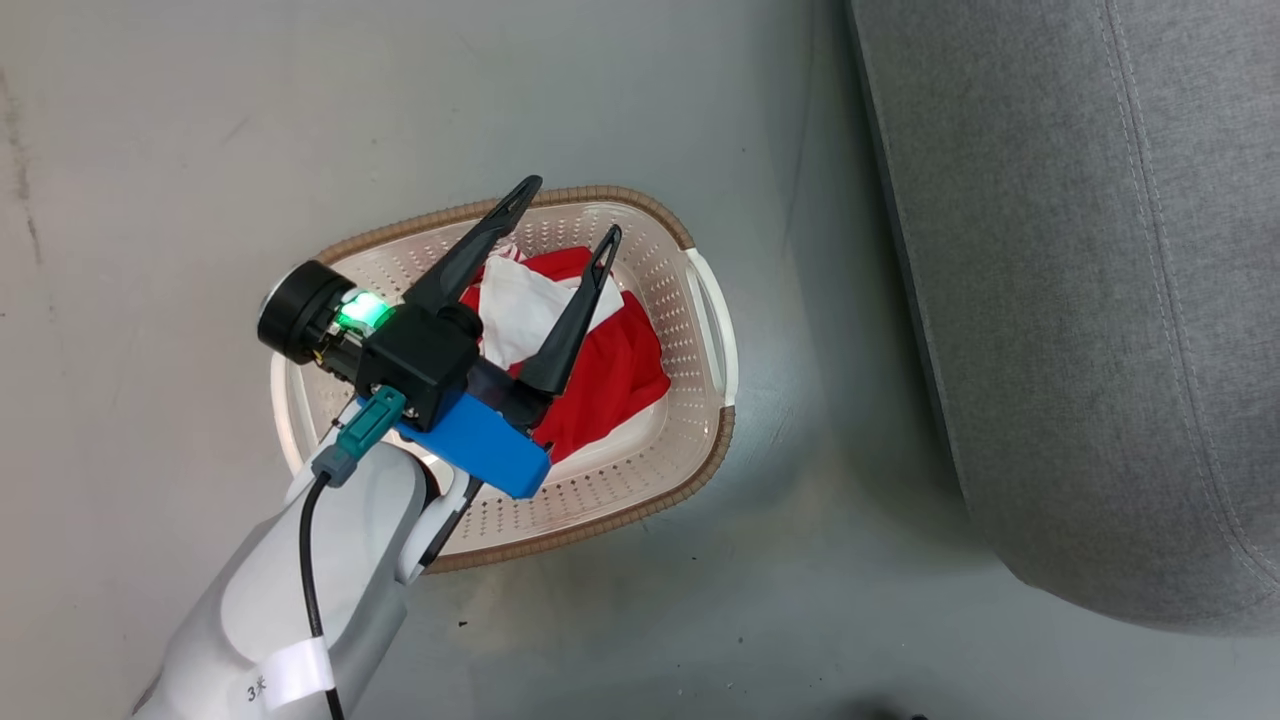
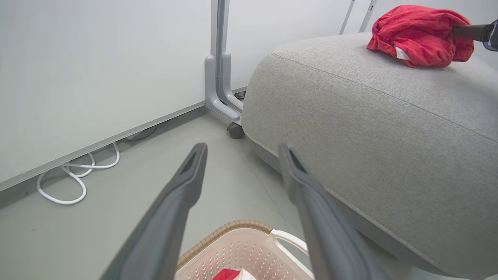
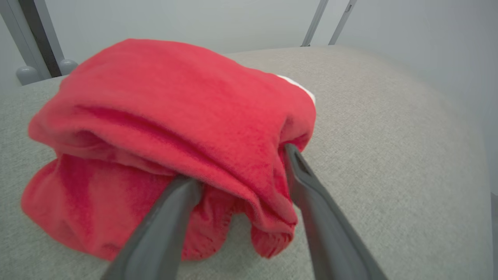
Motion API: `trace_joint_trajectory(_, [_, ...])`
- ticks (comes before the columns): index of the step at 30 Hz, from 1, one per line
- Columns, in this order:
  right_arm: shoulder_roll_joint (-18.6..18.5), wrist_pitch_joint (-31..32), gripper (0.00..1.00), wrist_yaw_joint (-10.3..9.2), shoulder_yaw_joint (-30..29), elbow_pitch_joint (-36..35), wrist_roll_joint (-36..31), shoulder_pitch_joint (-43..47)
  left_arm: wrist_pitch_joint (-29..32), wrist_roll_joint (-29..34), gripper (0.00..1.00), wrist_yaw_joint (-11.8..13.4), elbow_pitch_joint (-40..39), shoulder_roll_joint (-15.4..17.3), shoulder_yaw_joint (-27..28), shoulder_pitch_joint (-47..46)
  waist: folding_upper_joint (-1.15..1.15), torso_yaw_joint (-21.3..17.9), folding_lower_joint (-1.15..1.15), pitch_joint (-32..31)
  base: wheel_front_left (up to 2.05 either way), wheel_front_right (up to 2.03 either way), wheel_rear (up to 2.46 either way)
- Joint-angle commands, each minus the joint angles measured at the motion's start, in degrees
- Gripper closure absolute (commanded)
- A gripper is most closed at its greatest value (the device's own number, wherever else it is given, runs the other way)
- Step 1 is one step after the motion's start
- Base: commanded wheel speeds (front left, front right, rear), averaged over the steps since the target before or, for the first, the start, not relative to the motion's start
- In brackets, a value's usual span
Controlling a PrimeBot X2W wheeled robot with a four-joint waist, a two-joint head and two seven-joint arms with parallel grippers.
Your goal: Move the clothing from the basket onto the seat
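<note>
So, the red and white cloth [image 1: 530, 300] lies bunched up in the basket [image 1: 600, 480], more toward its far side. The plain red cloth [image 3: 175, 116] sits in a soft heap on top of the seat [image 1: 1080, 300]. I think half the job is done, with one piece left to move. The basket stands on the floor [image 1: 200, 150], just left of the seat and not touching it, which makes the trip short.

My left claw [image 1: 571, 210] hangs right over the basket, its two fingers wide apart with nothing in them. I hold it open like that so it can go down around the cloth and pinch a good fold.

My right claw [image 3: 242, 166] is over at the seat, well apart from the basket. Its fingers are spread too, and the red heap bulges between and over their tips. It looks like a loose hold, not a pinch, so the cloth rests on the seat by its own weight.
</note>
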Motion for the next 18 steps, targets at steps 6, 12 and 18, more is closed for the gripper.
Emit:
trace_joint_trajectory(6, [-0.69,-1.04,0.0,0.01,1.16,0.81,-0.85,0.0,-0.15,-0.46,0.0,-0.14,0.45,-0.87,0.86,0.93,0.0,0.1,0.0,-1.68,0.0,0.0,0.0])
trace_joint_trajectory(12, [-1.48,-1.53,0.0,0.01,3.55,0.49,-1.59,2.04,-0.15,-0.99,0.0,-0.3,1.16,-2.3,1.45,2.13,0.0,0.74,0.0,-4.74,0.0,0.0,0.0])
trace_joint_trajectory(18, [-0.26,-1.8,0.0,0.01,7.2,-1.16,-2.21,5.27,-0.15,-2.11,0.0,-0.43,2.59,-3.45,2.64,5.26,0.0,1.4,0.0,-10.62,0.0,0.0,0.0])
